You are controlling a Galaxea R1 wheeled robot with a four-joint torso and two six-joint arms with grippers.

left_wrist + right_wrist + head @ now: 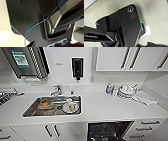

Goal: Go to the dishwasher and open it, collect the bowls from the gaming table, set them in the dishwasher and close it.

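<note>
The dishwasher point(107, 130) stands open under the white counter, right of centre at the lower edge of the head view. Its dark interior with a rack shows. The gaming table and the bowls are out of view. The left wrist view looks along dark robot parts and a thin blue cable point(36, 25) over pale floor. In the right wrist view, the dark plate of the robot lies over a pale speckled floor.
A steel sink point(32, 110) left of the dishwasher holds a dish with something orange point(45, 104) and a white cup on a plate point(70, 107). A tap point(57, 89), stacked crockery point(126, 90) and a cloth point(143, 98) are on the counter, a dispenser on the wall above. Drawers point(147, 127) flank the dishwasher's right.
</note>
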